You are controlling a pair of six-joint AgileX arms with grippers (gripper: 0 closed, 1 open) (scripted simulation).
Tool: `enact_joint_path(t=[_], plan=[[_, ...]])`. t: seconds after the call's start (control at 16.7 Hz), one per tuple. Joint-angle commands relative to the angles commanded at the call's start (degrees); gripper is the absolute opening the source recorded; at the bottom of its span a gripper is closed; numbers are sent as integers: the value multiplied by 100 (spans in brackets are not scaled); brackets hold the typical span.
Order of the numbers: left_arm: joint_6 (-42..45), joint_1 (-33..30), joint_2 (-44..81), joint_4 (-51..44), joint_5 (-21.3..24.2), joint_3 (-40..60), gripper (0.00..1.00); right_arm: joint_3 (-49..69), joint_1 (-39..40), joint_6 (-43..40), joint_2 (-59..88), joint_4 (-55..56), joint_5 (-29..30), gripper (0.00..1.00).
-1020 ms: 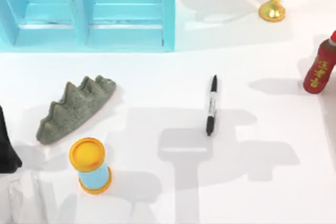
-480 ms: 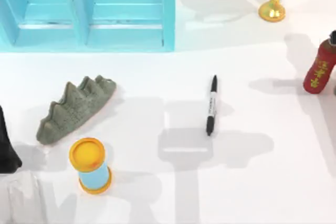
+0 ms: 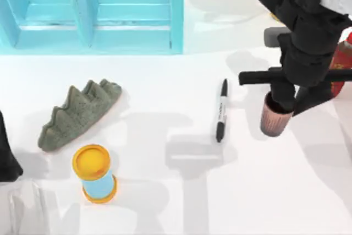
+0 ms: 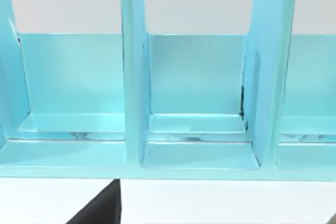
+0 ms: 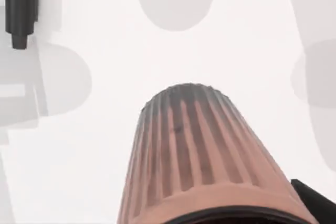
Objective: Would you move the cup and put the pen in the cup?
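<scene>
Copper-toned ribbed cup (image 3: pixel 273 119) (right of the slim black pen (image 3: pixel 221 110), which lies flat mid-table) is pinched at its rim by the right gripper (image 3: pixel 283 103); left arm (image 3: pixel 8 155) sits parked, jaws unreadable.

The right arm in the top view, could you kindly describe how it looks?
The right arm is matte black and bulky, built of rounded blocky segments, with a white section at its upper end. A thin black bar sticks out sideways above the right gripper, whose black fingers are tapered. No cables or markings are visible.
</scene>
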Motion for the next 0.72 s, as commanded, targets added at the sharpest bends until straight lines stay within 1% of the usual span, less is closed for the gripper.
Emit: enact_joint_path(t=[0.36, 0.72], plan=[[0, 0, 0, 0, 0, 0, 100, -35, 36, 71, 9, 57, -13, 0], [0, 0, 0, 0, 0, 0, 100, -719, 110, 116, 207, 948, 6, 0]])
